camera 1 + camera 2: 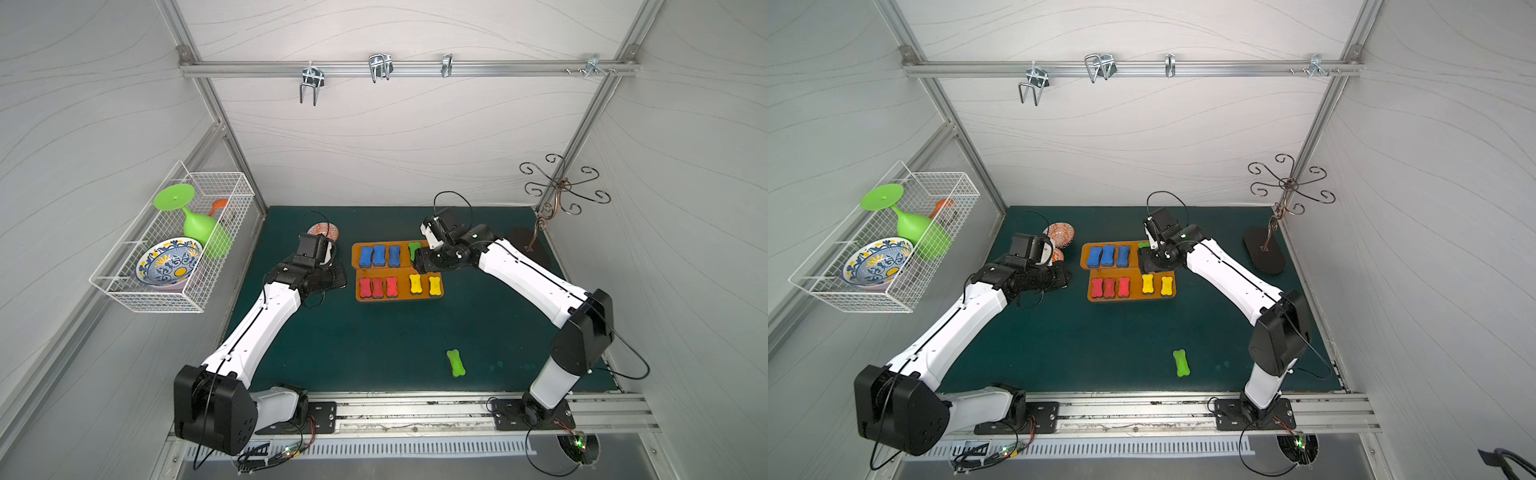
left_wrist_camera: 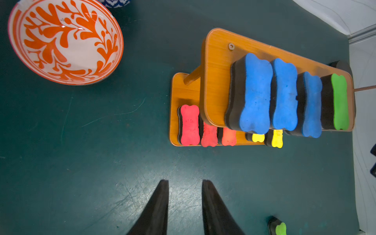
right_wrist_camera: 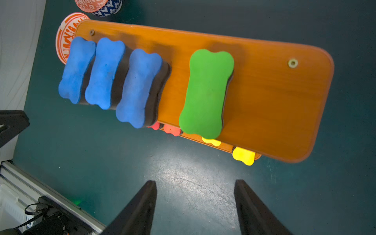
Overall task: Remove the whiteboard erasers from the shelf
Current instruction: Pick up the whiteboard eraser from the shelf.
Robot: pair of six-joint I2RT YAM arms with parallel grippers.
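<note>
Top views: high, looking down, whole table (image 1: 374,340). Wrist views: close, facing shelf (image 2: 215,81); both share it.

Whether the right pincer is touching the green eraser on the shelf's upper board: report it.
Apart. The right wrist view shows the tips of the open right pincer short of the green eraser, with bare mat between them.

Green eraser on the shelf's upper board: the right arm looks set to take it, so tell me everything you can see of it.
The green eraser is bone-shaped: a bright green foam top over a dark layer. It lies flat, green side up, on the upper board of the shelf, set apart from the three blue erasers, one end about at the board's edge. Only the board touches it; the open right claw is short of it.
</note>
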